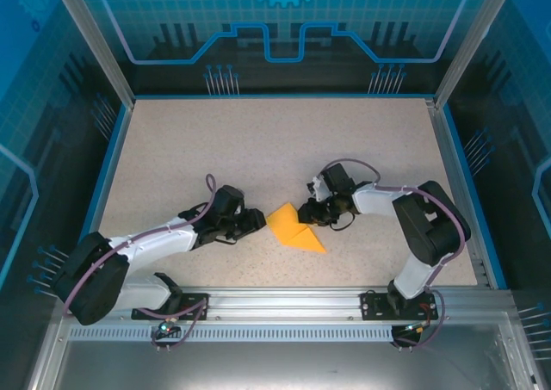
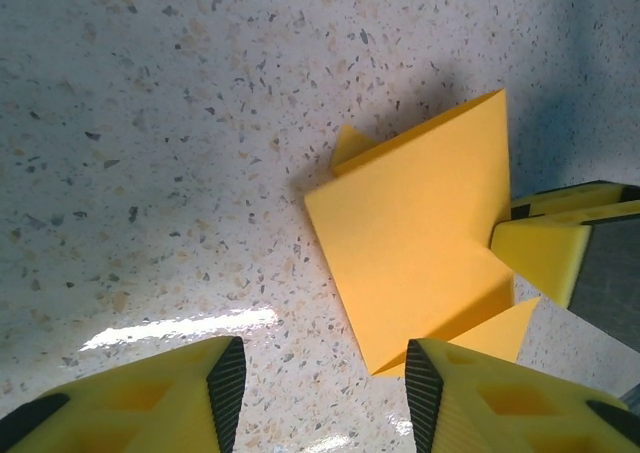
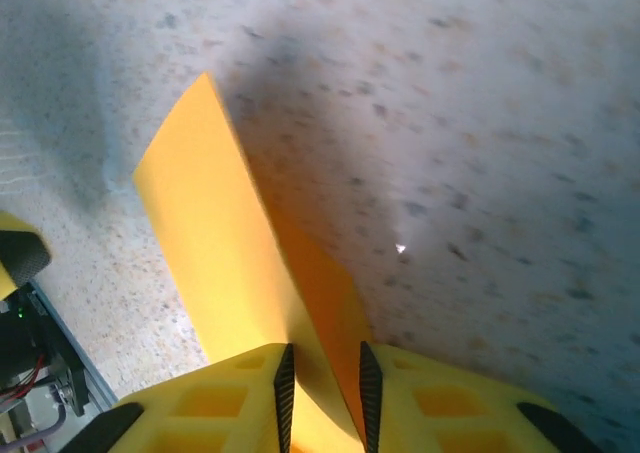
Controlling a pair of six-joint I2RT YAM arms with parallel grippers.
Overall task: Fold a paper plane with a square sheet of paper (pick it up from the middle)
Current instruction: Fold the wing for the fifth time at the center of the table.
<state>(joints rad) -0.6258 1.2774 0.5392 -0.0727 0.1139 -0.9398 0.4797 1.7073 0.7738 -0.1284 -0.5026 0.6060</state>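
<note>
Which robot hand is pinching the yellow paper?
The right gripper: it is clamped on the folded paper. The left gripper hangs open beside the sheet.

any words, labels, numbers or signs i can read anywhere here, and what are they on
None can be read.
The folded paper is blank.
The speckled table has no markings.
The blue back panel carries only a gear outline and line graphics, no letters or digits.
</note>
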